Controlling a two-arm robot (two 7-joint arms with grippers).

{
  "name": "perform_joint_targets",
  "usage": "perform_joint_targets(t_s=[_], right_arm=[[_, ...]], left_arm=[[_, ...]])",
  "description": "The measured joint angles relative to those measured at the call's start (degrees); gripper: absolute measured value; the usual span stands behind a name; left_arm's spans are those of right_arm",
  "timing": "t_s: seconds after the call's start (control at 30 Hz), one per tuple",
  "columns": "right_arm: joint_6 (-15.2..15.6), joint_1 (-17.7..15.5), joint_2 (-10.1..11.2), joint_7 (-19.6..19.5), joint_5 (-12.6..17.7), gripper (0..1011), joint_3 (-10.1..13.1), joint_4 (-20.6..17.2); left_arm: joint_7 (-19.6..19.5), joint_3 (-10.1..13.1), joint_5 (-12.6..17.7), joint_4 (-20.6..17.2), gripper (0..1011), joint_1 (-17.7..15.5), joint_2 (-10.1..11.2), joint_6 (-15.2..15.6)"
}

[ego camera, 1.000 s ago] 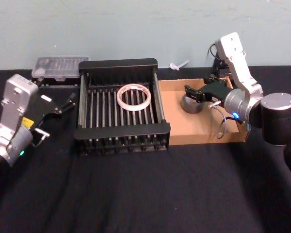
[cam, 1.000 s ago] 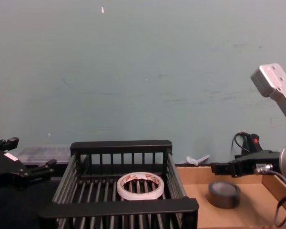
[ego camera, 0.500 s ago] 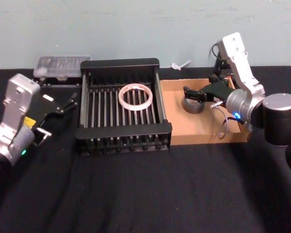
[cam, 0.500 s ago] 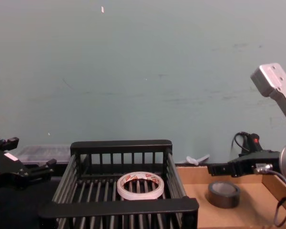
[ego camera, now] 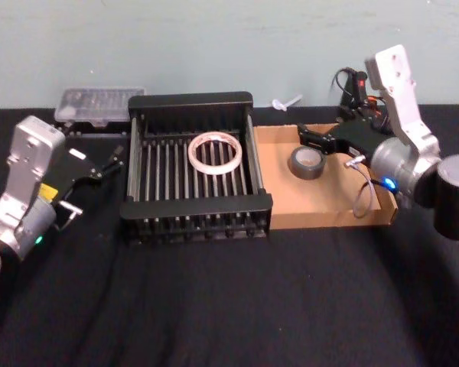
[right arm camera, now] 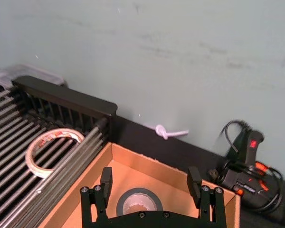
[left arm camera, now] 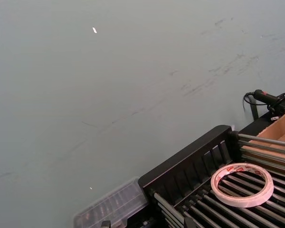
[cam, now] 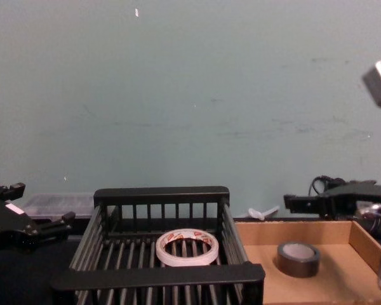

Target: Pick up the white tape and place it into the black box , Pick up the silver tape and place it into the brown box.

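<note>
The white tape (ego camera: 214, 151) lies flat on the slatted floor of the black box (ego camera: 191, 101), toward its back; it also shows as the white tape (cam: 187, 246) and the white tape (left arm camera: 242, 184). The silver tape (ego camera: 306, 162) rests on the bottom of the brown box (ego camera: 329, 210) near the back left corner. My right gripper (ego camera: 304, 140) hovers open just above and behind that roll; in the right wrist view its fingers (right arm camera: 106, 178) stand wide apart over the silver tape (right arm camera: 139, 202). My left gripper (ego camera: 111, 159) is open and parked left of the black box.
A clear plastic case (ego camera: 99, 103) sits behind the black box on the left. A small white plastic piece (ego camera: 284, 101) and a black device with cables (ego camera: 356, 88) lie behind the brown box. Black cloth stretches bare across the table's front.
My right gripper has lifted up and back off the silver tape, which stays lying in the brown box. The left arm has hardly moved.
</note>
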Motion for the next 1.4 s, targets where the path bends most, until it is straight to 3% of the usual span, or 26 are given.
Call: perform_joint_targets(t_s=[0.17, 0.2, 0.3, 0.33, 0.57, 0.8, 1.07, 1.4], right_arm=[[-2.8, -5.5, 2.2, 0.5, 0.1, 1002, 1.8, -7.3], [-2.8, -5.5, 2.2, 0.5, 0.1, 1003, 1.8, -7.3], [-6.2, -9.8, 3.6, 0.4, 0.0, 1003, 3.1, -11.7], [-13.8, -17.6, 5.4, 0.1, -0.8, 1002, 5.1, -17.1], [-17.8, -23.2, 5.7, 0.0, -1.5, 1003, 6.5, -19.0], [-18.3, -25.2, 5.0, -0.8, -2.8, 1002, 7.2, -18.3], [-18.3, -25.0, 3.8, -1.3, -3.9, 1002, 7.7, -16.9], [-18.2, -25.0, 3.9, -1.3, -3.8, 1002, 7.6, -17.0]], left_arm=[[0.0, 0.0, 0.0, 0.0, 1001, 0.0, 0.0, 0.0], [0.0, 0.0, 0.0, 0.0, 1001, 0.0, 0.0, 0.0], [0.0, 0.0, 0.0, 0.0, 1001, 0.0, 0.0, 0.0], [0.0, 0.0, 0.0, 0.0, 1001, 0.0, 0.0, 0.0], [0.0, 0.0, 0.0, 0.0, 1001, 0.0, 0.0, 0.0], [0.0, 0.0, 0.0, 0.0, 1001, 0.0, 0.0, 0.0], [0.0, 0.0, 0.0, 0.0, 1001, 0.0, 0.0, 0.0], [0.0, 0.0, 0.0, 0.0, 1001, 0.0, 0.0, 0.0]])
